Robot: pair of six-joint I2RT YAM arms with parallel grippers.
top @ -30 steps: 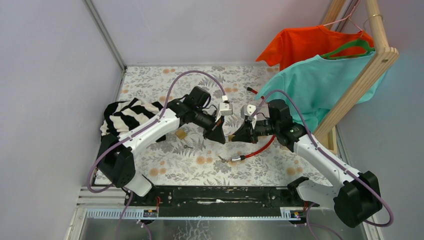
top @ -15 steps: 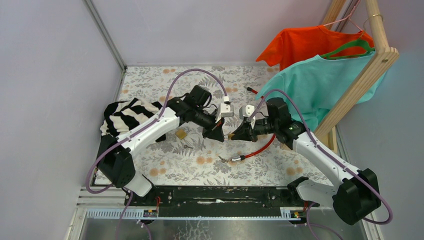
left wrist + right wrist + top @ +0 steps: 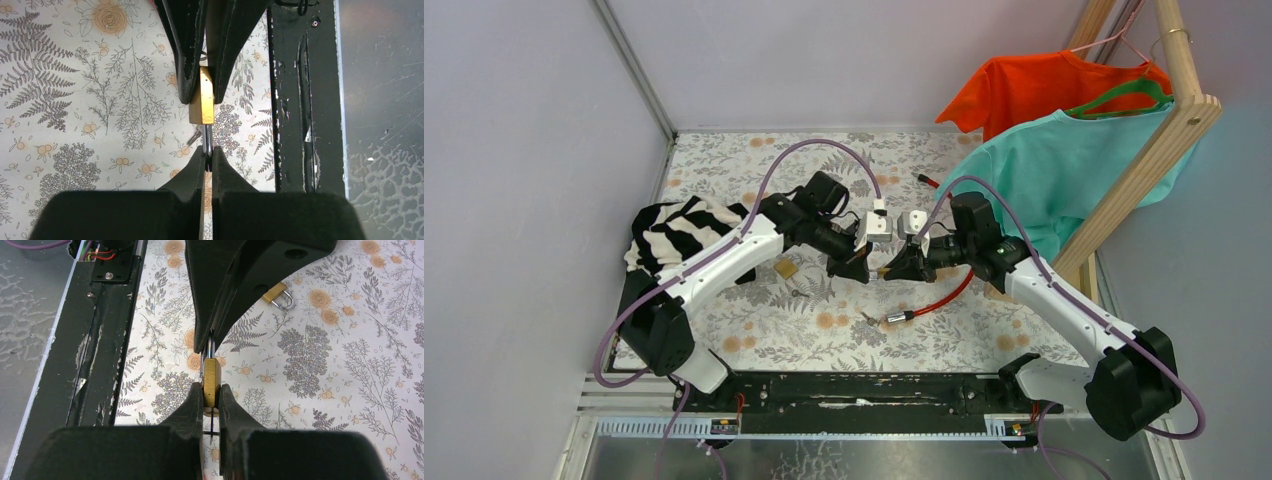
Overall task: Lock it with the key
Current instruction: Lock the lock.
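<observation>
A small brass padlock (image 3: 880, 271) hangs in the air between my two grippers. My left gripper (image 3: 207, 159) is shut on its steel shackle (image 3: 207, 145). My right gripper (image 3: 211, 390) is shut on its brass body (image 3: 211, 377), which also shows in the left wrist view (image 3: 202, 97). A thin dark key (image 3: 213, 422) sticks out of the body's underside, between the right fingers. In the top view the left gripper (image 3: 858, 266) and the right gripper (image 3: 896, 268) meet tip to tip above the flowered mat.
A second brass padlock (image 3: 786, 268) lies on the mat, also in the right wrist view (image 3: 278, 294). Loose keys (image 3: 869, 319) lie by the metal end of a red cable (image 3: 944, 293). A striped cloth (image 3: 674, 228) lies left. A clothes rack (image 3: 1164, 120) with shirts stands right.
The right gripper has hardly moved. Both still hold the padlock between them.
</observation>
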